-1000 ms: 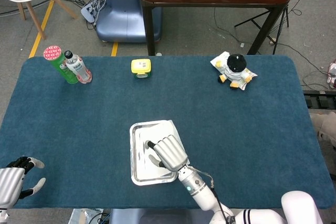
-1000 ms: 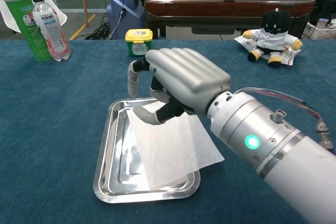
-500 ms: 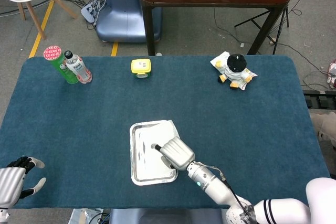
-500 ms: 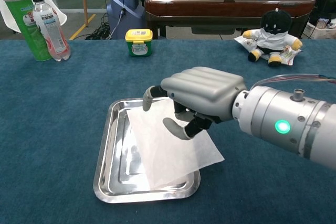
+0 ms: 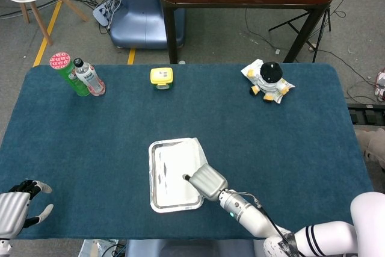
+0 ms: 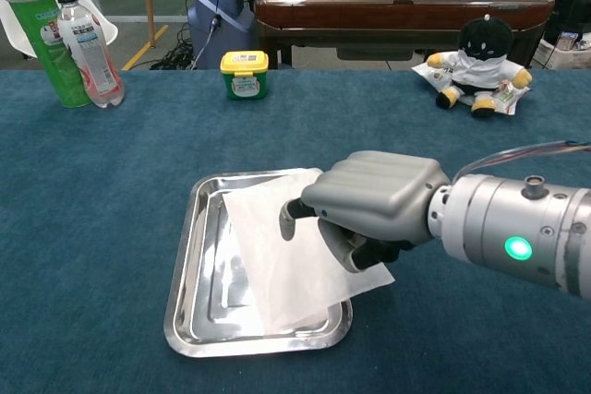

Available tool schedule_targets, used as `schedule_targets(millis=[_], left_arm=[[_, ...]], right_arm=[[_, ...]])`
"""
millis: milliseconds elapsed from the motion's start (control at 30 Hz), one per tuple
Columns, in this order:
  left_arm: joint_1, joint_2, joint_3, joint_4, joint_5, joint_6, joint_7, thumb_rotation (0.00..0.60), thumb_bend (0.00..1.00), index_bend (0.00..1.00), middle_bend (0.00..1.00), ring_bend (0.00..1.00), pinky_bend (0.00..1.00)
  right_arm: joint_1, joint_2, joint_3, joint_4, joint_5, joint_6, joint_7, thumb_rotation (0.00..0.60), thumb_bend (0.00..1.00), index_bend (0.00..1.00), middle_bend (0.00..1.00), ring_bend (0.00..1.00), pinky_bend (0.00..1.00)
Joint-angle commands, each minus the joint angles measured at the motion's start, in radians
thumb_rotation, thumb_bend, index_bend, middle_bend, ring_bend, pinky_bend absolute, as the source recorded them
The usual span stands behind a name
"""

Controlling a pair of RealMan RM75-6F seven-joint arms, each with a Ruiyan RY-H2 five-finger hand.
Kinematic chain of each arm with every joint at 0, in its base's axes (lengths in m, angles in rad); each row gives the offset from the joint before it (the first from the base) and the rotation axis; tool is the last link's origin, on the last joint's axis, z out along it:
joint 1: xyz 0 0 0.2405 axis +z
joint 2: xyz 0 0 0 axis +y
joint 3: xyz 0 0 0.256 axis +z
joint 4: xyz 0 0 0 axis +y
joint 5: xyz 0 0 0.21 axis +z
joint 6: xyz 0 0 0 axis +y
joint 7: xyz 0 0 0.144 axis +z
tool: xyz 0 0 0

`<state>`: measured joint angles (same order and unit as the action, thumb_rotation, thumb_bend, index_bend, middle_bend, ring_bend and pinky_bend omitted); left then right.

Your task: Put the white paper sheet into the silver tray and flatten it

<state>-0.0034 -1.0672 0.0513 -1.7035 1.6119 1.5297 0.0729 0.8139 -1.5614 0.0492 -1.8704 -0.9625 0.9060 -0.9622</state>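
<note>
The silver tray (image 5: 152, 176) (image 6: 185, 269) lies on the blue cloth near the table's front. The white paper sheet (image 5: 174, 164) (image 6: 263, 260) lies in it, a little rumpled, with its right corner hanging over the tray's right rim onto the cloth. My right hand (image 5: 206, 180) (image 6: 379, 200) is palm down over that right edge, its fingers curled in and down against the sheet; nothing is held in it. My left hand (image 5: 15, 209) rests at the front left corner, fingers apart and empty, seen only in the head view.
A green can (image 5: 67, 71) (image 6: 46, 34) and a water bottle (image 5: 89, 77) (image 6: 85, 39) stand at the back left. A yellow-lidded tub (image 5: 161, 77) (image 6: 245, 74) sits at the back middle, a plush toy (image 5: 271, 80) (image 6: 480, 54) at the back right.
My right hand has drawn back from over the tray's middle to its right edge, dropping lower with fingers curling in. The sheet and my left hand stay put.
</note>
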Motion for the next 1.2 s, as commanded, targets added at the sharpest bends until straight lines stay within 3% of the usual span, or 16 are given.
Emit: schedule_targets(millis=[33,567,1200], left_arm=[[0.0,0.0,0.0,0.001,-0.001,-0.001,0.0,0.6,0.25,0.46,0.44,0.31,0.41],[-0.002,-0.005,0.001,0.001,0.0,-0.007,0.008,0.6,0.25,0.46,0.44,0.31,0.41],[0.0,-0.002,0.001,0.0,0.0,-0.001,0.005,0.6,0.25,0.46,0.44,0.31,0.41]], right_arm=[[0.01,0.004,-0.02,-0.005,0.011,0.009,-0.009,0.6,1.0,0.26,1.0,1.0,1.0],[0.037,0.038,-0.119,-0.024,0.018,0.032,-0.004,0.6,1.0,0.26,1.0,1.0,1.0],[0.071,-0.028,-0.142,0.019,0.051,0.03,0.007,0.6,1.0,0.26,1.0,1.0,1.0]])
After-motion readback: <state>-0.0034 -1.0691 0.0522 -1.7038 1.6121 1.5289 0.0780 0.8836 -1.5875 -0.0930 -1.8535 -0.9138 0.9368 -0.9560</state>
